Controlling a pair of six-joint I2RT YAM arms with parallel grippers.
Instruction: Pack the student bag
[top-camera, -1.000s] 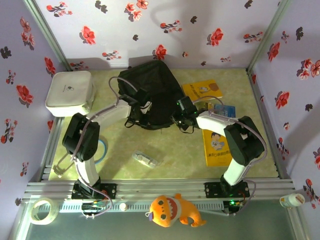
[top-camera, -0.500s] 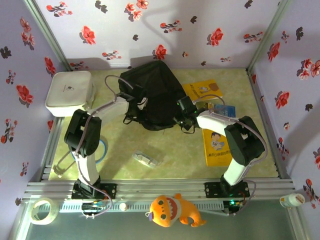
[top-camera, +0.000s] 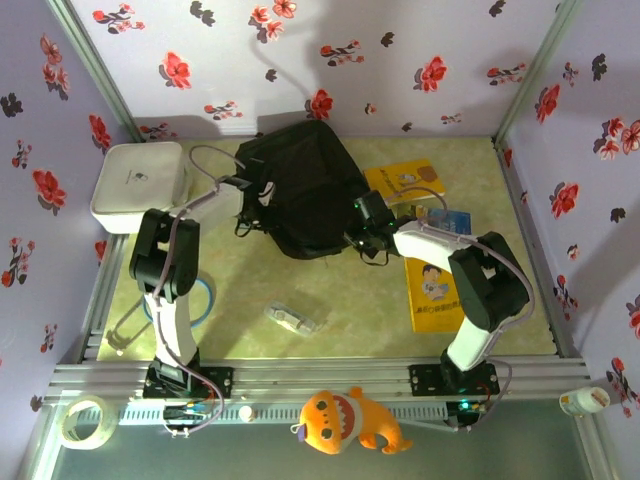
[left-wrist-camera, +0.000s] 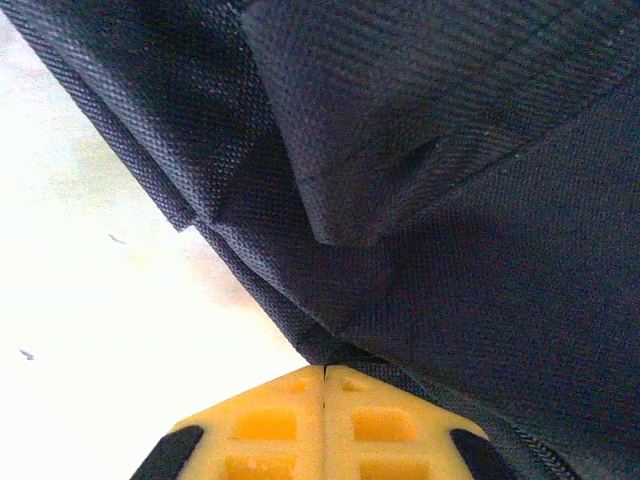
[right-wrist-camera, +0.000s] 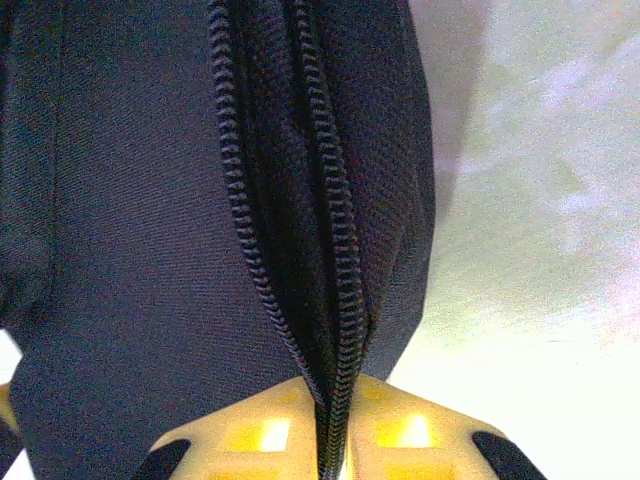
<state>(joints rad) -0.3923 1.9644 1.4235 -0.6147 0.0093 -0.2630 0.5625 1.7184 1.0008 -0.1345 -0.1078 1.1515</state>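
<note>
Your left gripper (left-wrist-camera: 325, 374) pinched shut on the left edge of the student bag (top-camera: 303, 188), your right gripper (right-wrist-camera: 334, 388) clamped narrowly around its zipper (right-wrist-camera: 338, 250) on the right side.

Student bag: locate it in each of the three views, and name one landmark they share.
Top external: the student bag lies centre back, left gripper at its left edge, right gripper at its lower right.
Left wrist: student bag across the top and right, running down into the fingertips.
Right wrist: student bag at left and centre, its zipper pinched between the pads.
Shared landmark: the pale tabletop beside it.
</note>
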